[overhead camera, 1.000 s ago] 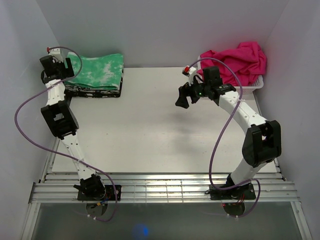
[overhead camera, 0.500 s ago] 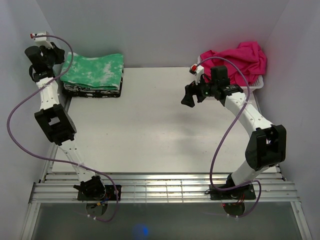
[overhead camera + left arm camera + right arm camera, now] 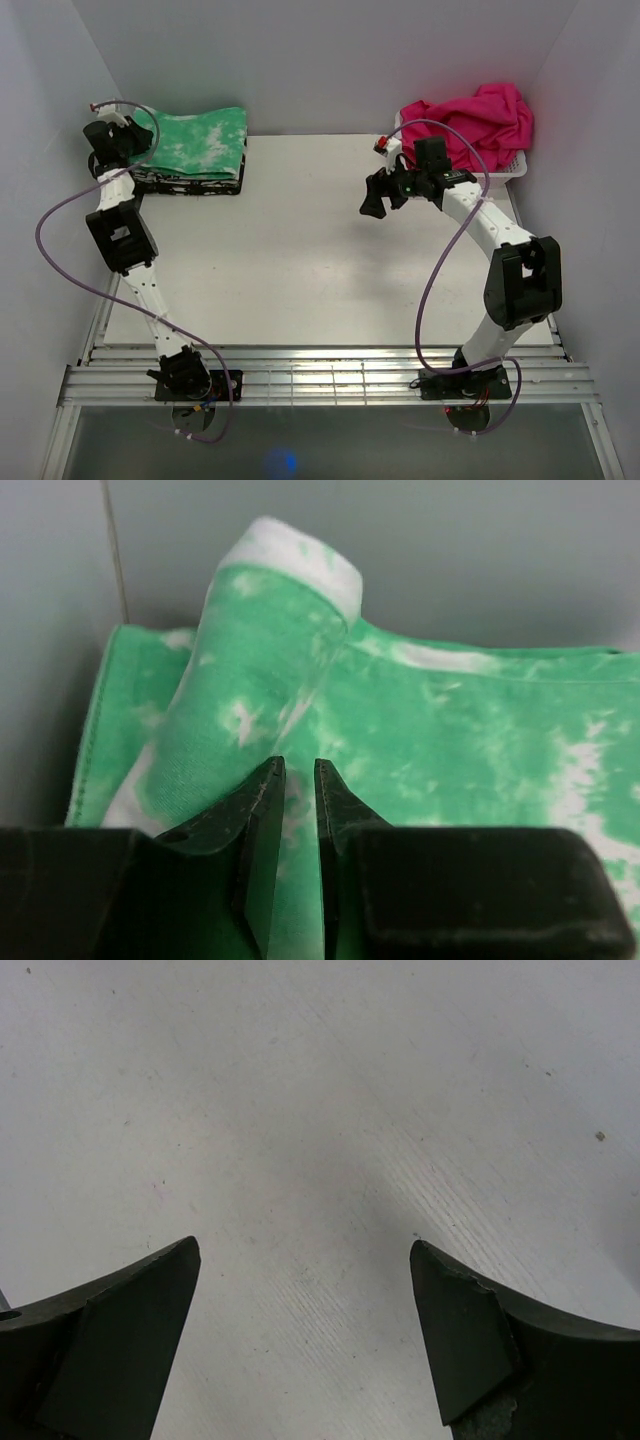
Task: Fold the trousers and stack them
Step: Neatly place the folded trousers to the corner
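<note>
Far left: trousers [image 3: 195, 140] by L gripper [image 3: 298, 770]

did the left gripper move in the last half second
Yes, the left gripper swung back right from the left wall to the left edge of the trousers.

Pink cloth [image 3: 480, 120] lies heaped in a white basket [image 3: 515, 167].

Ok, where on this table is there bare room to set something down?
The wide middle of the white table, out to its near edge, is bare. The far strip between the folded mint-green tie-dye trousers and the white basket of hot-pink cloth is bare too. Crowded: both far corners, and the open right hand hovers right of centre.
</note>
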You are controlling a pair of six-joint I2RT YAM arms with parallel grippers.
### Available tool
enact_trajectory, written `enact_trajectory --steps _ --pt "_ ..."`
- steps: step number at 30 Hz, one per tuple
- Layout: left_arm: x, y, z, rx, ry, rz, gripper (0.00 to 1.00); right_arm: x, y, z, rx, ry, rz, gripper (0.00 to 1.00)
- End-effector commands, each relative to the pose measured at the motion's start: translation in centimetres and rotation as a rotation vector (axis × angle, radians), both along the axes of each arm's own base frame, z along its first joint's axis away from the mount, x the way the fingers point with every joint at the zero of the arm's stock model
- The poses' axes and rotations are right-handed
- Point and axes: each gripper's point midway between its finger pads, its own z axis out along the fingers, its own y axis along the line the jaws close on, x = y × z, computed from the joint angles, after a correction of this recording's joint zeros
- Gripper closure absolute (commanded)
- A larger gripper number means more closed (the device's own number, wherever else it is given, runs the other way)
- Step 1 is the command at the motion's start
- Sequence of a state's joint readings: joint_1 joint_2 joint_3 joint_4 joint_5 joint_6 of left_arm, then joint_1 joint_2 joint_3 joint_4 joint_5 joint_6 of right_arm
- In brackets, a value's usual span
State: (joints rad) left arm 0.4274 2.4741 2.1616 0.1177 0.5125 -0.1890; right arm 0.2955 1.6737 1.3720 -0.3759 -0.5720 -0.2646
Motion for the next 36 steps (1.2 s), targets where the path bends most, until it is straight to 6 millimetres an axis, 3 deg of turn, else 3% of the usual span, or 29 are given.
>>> enact_trajectory --steps 1,4,5,7,10,14,15,17,19,21,22,24,25,26,27,28,29,30,31,33,34,36 --pt "1.1 2.0 1.8 0.029 -0.069 0.089 0.70 0.4 0.2 -0.3 0.012 0.014 -0.003 0.09" --pt "1.6 4.1 0.4 0.056 -0.074 0.189 0.64 0.5 0.0 -0.8 -0.005 0.028 -0.007 0.09" --pt "1.7 4.7 -1.1 0.057 -0.057 0.212 0.57 0.6 -0.2 -1.0 -0.017 0.026 -0.010 0.09" --pt "1.9 5.6 -1.9 0.083 -0.051 0.248 0.49 0.7 -0.4 -1.1 -0.029 0.023 -0.011 0.10" --pt "1.6 5.9 -3.1 0.108 -0.026 0.251 0.38 0.7 -0.4 -0.8 -0.035 0.012 -0.005 0.10" --pt "0.9 3.1 -0.2 0.108 -0.066 0.111 0.30 1.1 -0.8 0.3 -0.054 -0.034 -0.022 0.10" --pt "0.5 2.3 2.4 0.112 -0.100 0.086 0.30 1.2 -1.0 0.6 -0.058 -0.045 -0.028 0.10" --pt "-0.3 1.2 3.9 0.090 -0.104 0.048 0.16 1.3 -1.4 1.7 -0.070 -0.082 -0.044 0.10" --pt "-1.8 -0.7 7.8 0.093 -0.121 -0.011 0.03 1.5 -2.2 2.5 -0.073 -0.110 -0.073 0.10" --pt "-3.0 -2.5 8.7 0.107 -0.061 -0.046 0.02 1.6 -3.8 3.7 -0.085 -0.144 -0.133 0.10" --pt "-4.1 -3.5 11.5 0.139 -0.077 -0.060 0.02 1.4 -4.6 4.9 -0.078 -0.171 -0.161 0.10" --pt "-5.3 -6.1 12.8 0.211 -0.046 -0.132 0.02 1.3 -6.7 5.2 -0.058 -0.155 -0.223 0.10" --pt "-6.5 -7.6 11.6 0.203 0.043 -0.177 0.02 1.2 -7.4 5.5 -0.045 -0.151 -0.242 0.10" --pt "-7.5 -8.8 12.5 0.232 0.065 -0.201 0.02 0.6 -8.1 6.3 -0.014 -0.149 -0.257 0.10" --pt "-8.0 -10.8 12.7 0.287 0.085 -0.243 0.02 0.5 -9.6 5.8 -0.009 -0.127 -0.297 0.10" --pt "-9.4 -11.8 11.0 0.276 0.184 -0.252 0.02 0.3 -10.2 5.9 -0.007 -0.118 -0.317 0.10" --pt "-10.6 -12.9 11.9 0.289 0.198 -0.256 0.02 -0.2 -10.8 6.2 -0.008 -0.121 -0.330 0.10" --pt "-11.4 -14.7 11.5 0.284 0.226 -0.287 0.02 -0.9 -11.5 5.5 -0.035 -0.100 -0.325 0.10" --pt "-13.3 -16.1 9.2 0.238 0.317 -0.331 0.02 -1.5 -11.8 5.4 -0.049 -0.101 -0.321 0.10" --pt "-16.0 -19.4 9.3 0.174 0.355 -0.417 0.02 -2.5 -12.6 4.6 -0.093 -0.099 -0.330 0.10" --pt "-18.1 -20.6 7.0 0.104 0.440 -0.459 0.02 -3.4 -12.7 3.5 -0.109 -0.081 -0.325 0.10" --pt "-20.9 -23.1 7.5 0.043 0.453 -0.526 0.02 -4.6 -13.2 3.4 -0.132 -0.087 -0.326 0.10"
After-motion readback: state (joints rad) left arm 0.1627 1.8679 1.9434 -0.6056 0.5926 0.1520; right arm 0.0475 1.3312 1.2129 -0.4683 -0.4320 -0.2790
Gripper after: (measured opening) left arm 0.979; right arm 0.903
